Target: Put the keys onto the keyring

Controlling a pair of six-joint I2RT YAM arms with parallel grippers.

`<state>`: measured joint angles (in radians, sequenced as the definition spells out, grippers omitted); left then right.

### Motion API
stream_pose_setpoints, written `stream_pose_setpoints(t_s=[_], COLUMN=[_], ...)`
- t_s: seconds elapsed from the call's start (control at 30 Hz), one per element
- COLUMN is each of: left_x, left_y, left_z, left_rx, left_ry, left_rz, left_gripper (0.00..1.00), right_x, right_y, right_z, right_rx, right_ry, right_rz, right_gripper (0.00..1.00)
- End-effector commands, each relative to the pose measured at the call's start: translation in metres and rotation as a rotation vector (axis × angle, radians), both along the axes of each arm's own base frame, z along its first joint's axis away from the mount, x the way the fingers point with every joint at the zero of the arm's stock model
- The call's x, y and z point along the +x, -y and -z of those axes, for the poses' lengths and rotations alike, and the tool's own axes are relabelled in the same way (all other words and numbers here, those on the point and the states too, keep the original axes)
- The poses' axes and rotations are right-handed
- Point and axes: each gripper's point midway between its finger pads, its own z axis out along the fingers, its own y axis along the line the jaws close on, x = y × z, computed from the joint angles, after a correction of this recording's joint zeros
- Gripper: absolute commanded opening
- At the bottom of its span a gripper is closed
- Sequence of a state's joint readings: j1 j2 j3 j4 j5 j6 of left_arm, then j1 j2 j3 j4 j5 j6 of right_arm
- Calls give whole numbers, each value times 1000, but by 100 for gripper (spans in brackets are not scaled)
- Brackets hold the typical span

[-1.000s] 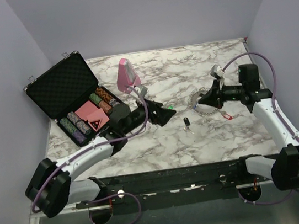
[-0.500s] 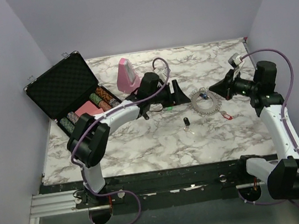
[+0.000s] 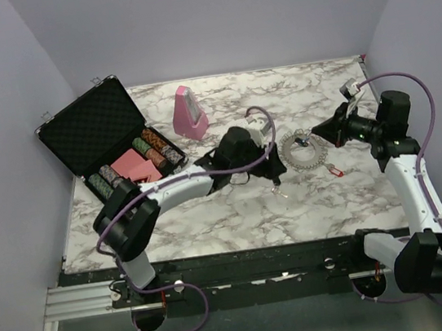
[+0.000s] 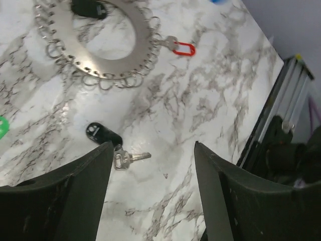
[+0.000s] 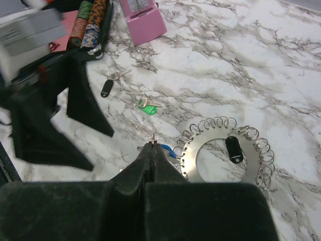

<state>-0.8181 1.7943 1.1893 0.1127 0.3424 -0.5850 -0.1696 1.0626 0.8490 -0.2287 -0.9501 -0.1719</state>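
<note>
The keyring (image 3: 301,152) lies flat on the marble, a silvery disc rimmed with small loops; it also shows in the left wrist view (image 4: 75,55) and the right wrist view (image 5: 189,163). A black-capped key (image 4: 103,135) lies just below my open left gripper (image 4: 153,191), by its left finger. My left gripper (image 3: 275,173) hovers left of the ring. A red key (image 3: 335,171) lies at the ring's near right edge. A blue key (image 5: 168,150) hangs from my right gripper's tips; a green key (image 5: 148,105) lies left of the ring, another black cap (image 5: 233,148) in its hole. My right gripper (image 5: 153,145) is shut above the ring's edge, a tiny sliver showing at its tips.
The pink metronome (image 3: 188,114) stands behind the left arm. The open black poker-chip case (image 3: 107,148) with chip stacks sits at the far left. My right gripper is close to the left gripper's right side.
My left gripper has swung right and toward the near side, ending over the black-capped key. My right gripper pulled back to the ring's edge a second ago and has since barely moved.
</note>
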Motion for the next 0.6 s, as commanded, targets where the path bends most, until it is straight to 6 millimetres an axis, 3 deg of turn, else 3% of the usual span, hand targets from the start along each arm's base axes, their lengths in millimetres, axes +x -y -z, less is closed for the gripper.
stream_pose_setpoints(t_s=[0.0,0.13,0.2,0.3,0.43,0.57], left_x=[-36,-52,-47,-36,-25,-7], left_y=[6,-22,-38,-52,-48,-39], left_z=[-70,-103,-110,-113,-104,-82], left_rx=[-108,-339,-455,-556,-476,-244], left_ry=[619,684,596,491,477,361], left_rz=[149,157,123,133,133,110], left_gripper=[73,80,99,99,99,99], right_x=[3,3,2,4,7,9], right_y=[7,7,8,11,16,18], right_z=[10,14,16,18,23,26], right_rx=[0,-1,-4,-9,-13,-16], right_ry=[-23,-31,-31,-34,-47,-57], right_rz=[30,14,9,19,40,51], right_gripper=[0,0,0,0,0,0])
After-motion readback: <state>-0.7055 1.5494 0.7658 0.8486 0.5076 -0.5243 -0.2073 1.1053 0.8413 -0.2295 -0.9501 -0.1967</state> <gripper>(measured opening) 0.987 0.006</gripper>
